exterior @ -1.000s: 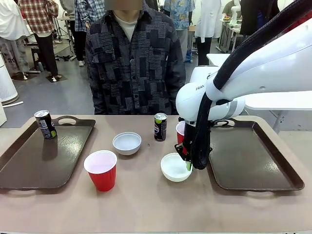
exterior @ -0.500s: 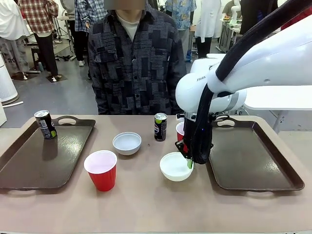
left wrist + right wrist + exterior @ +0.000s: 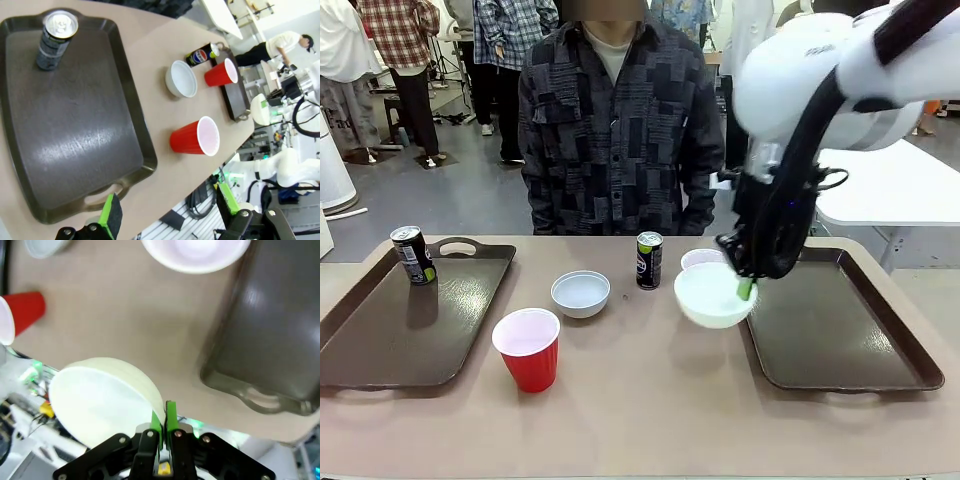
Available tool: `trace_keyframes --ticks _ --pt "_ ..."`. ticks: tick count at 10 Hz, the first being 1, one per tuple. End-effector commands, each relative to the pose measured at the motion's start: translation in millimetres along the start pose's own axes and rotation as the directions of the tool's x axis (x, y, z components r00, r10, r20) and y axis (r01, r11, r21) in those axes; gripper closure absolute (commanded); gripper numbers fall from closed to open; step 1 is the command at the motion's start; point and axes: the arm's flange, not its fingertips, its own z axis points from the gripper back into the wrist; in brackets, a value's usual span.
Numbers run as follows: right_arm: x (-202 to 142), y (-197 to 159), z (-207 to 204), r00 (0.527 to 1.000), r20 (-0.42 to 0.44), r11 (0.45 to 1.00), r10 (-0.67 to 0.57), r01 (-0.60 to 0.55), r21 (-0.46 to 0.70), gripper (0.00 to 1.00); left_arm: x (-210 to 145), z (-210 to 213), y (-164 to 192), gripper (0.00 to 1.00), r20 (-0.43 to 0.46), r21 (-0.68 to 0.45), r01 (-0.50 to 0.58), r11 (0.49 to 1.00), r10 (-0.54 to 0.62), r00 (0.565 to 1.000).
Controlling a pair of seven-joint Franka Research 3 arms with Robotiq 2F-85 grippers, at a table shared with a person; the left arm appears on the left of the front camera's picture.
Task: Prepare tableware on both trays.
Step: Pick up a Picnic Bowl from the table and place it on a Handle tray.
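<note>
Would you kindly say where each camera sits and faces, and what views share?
Front view: fixed on the robot's side, facing the person; right claw holds the white bowl aloft.
Left wrist view: high over the left tray, looking down; open left claw at bottom.
Right wrist view: looking down past its claw's pinched bowl at the right tray.
Shared: front and left wrist show the can on the left tray.
</note>
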Motion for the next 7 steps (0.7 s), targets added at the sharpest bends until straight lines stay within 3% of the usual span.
trace_keyframes --ticks 1,4,7 --pt "-11.5 -41.4 1.8 0.999 -0.04 0.999 0.008 -0.01 -0.031 0.96 -0.2 1.2 0.4 0.0 0.009 -0.018 0.006 1.0 -0.006 1.0" --pt "-45.9 -101.3 17.0 0.995 -0.099 0.994 0.016 -0.026 -0.102 0.96 -0.2 1.2 0.4 0.0 0.009 -0.018 0.006 1.0 -0.006 1.0" --pt "-61.3 -143.7 28.6 0.999 -0.028 0.998 -0.015 0.013 -0.068 0.96 -0.2 1.2 0.4 0.0 0.009 -0.018 0.006 1.0 -0.006 1.0"
